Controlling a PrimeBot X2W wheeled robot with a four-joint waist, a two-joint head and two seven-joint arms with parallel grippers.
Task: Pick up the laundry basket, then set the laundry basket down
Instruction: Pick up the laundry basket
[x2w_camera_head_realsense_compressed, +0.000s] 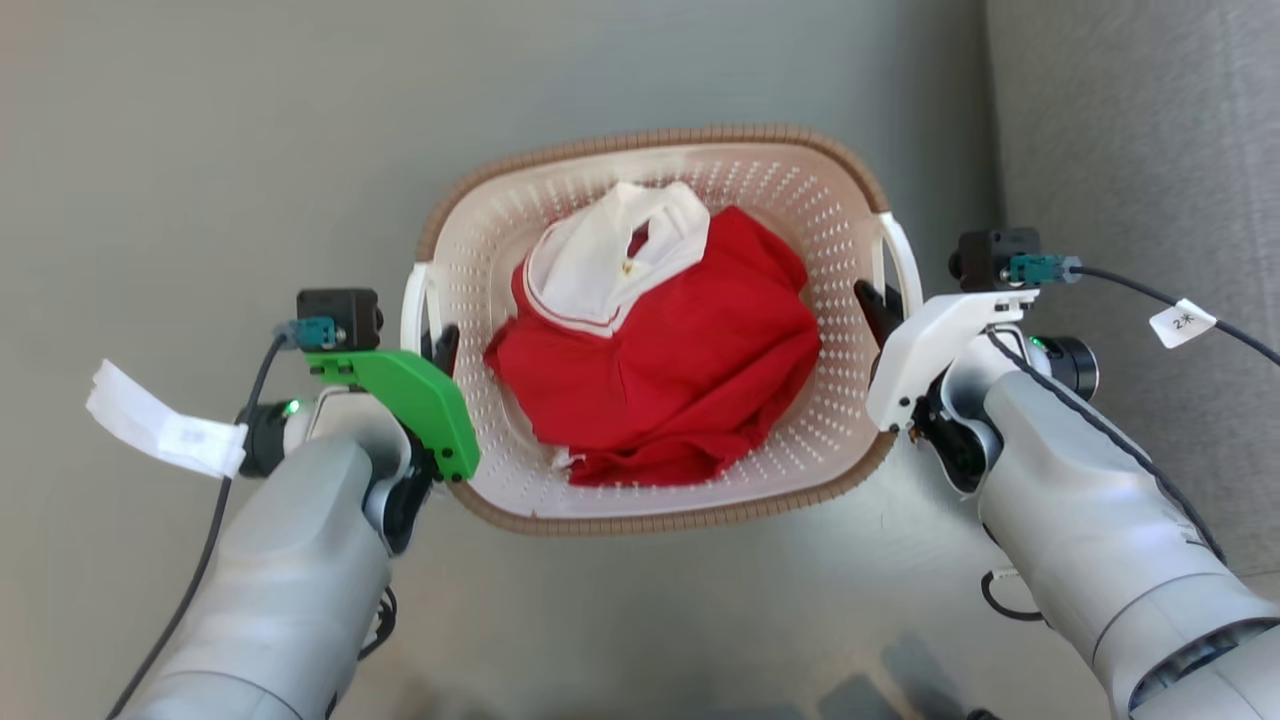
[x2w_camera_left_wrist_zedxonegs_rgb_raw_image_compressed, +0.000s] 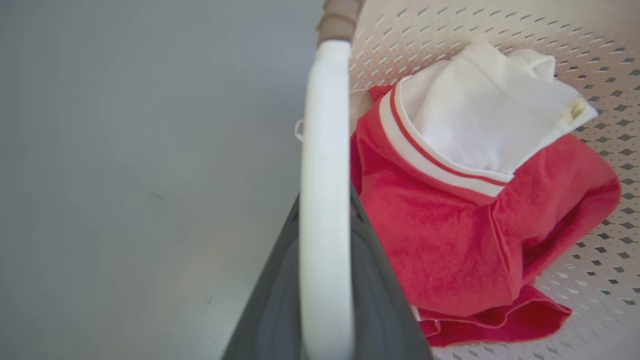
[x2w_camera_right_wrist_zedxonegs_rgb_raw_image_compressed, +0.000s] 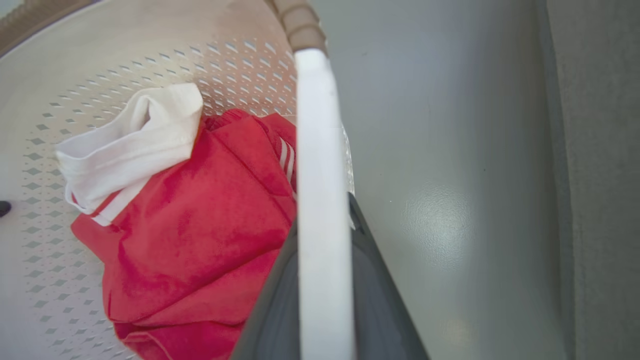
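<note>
The laundry basket (x2w_camera_head_realsense_compressed: 650, 138) is cream with perforated walls and a brown woven-look rim, and it sits centred between my two arms. A red garment (x2w_camera_head_realsense_compressed: 690, 370) with a white collar fills it. My left gripper (x2w_camera_head_realsense_compressed: 438, 345) is shut on the basket's white left handle (x2w_camera_head_realsense_compressed: 412, 305), which runs up between the dark fingers (x2w_camera_left_wrist_zedxonegs_rgb_raw_image_compressed: 272, 290) in the left wrist view. My right gripper (x2w_camera_head_realsense_compressed: 880, 305) is shut on the white right handle (x2w_camera_head_realsense_compressed: 905, 255), and that handle (x2w_camera_right_wrist_zedxonegs_rgb_raw_image_compressed: 320, 200) passes between its fingers (x2w_camera_right_wrist_zedxonegs_rgb_raw_image_compressed: 382, 290). I cannot tell whether the basket is off the floor.
Smooth grey floor (x2w_camera_head_realsense_compressed: 200, 150) surrounds the basket. A grey upholstered surface (x2w_camera_head_realsense_compressed: 1140, 150) rises along the right side, close to my right arm. A paper tag (x2w_camera_head_realsense_compressed: 165, 420) hangs from the left arm's cable.
</note>
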